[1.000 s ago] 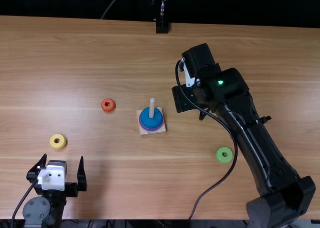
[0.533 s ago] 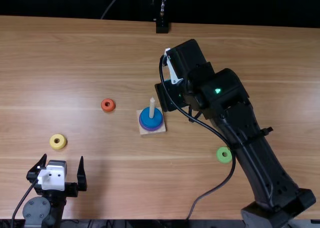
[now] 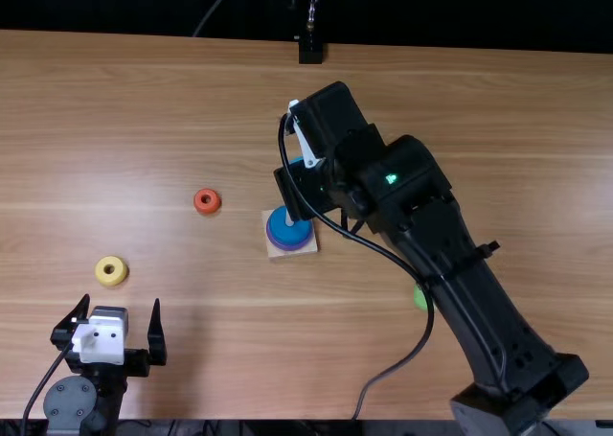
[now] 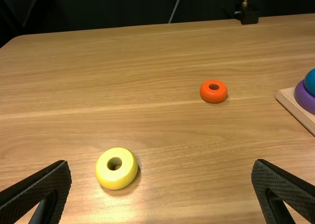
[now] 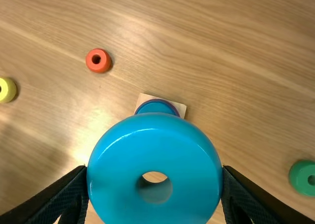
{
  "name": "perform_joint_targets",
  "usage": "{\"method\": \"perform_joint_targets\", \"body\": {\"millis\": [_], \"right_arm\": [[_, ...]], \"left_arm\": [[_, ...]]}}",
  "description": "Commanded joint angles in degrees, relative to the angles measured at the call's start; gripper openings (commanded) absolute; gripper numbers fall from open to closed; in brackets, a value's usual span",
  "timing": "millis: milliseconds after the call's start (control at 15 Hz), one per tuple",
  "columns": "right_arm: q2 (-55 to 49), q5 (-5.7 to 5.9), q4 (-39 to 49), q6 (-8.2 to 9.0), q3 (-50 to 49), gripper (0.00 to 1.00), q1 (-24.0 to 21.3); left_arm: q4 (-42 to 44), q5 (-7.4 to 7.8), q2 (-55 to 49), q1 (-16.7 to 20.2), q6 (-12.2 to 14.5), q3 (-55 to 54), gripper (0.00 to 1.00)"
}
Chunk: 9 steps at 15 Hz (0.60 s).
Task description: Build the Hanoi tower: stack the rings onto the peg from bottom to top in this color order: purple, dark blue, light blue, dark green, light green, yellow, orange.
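The right arm (image 3: pixel 445 244) is matte black, built of chunky links with rounded joints and a boxy, angular section (image 3: pixel 532 388) near its base. A small green light (image 3: pixel 391 178) glows on its casing, a white bracket (image 3: pixel 305 144) sits farther along, and a thin black cable (image 3: pixel 430 311) trails beside the links.

The left arm (image 3: pixel 101 398) is black too, with a round grey joint cap (image 3: pixel 70 401) dotted with small screws and its own slim black cable (image 3: pixel 48 374). Its gripper (image 3: pixel 121 300) has a white, block-shaped housing (image 3: pixel 99 341) with small dark fastener spots and tapered black fingers (image 4: pixel 42 187), faced with fine crosshatched texture.
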Motion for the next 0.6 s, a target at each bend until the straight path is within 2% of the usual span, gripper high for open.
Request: {"method": "perform_joint_targets", "body": {"millis": [0,533], "right_arm": [[1.74,-0.31,0.29,0.32,1.96,0.00,0.66],[4.73,-0.31,0.61,0.53,1.96,0.00,1.27]], "left_arm": [[-3.77,0.52,-0.69,0.58,0.02,-6.04,1.00],[-3.77,0.41,-0.69,0.58,0.02,-6.04,1.00]]}}
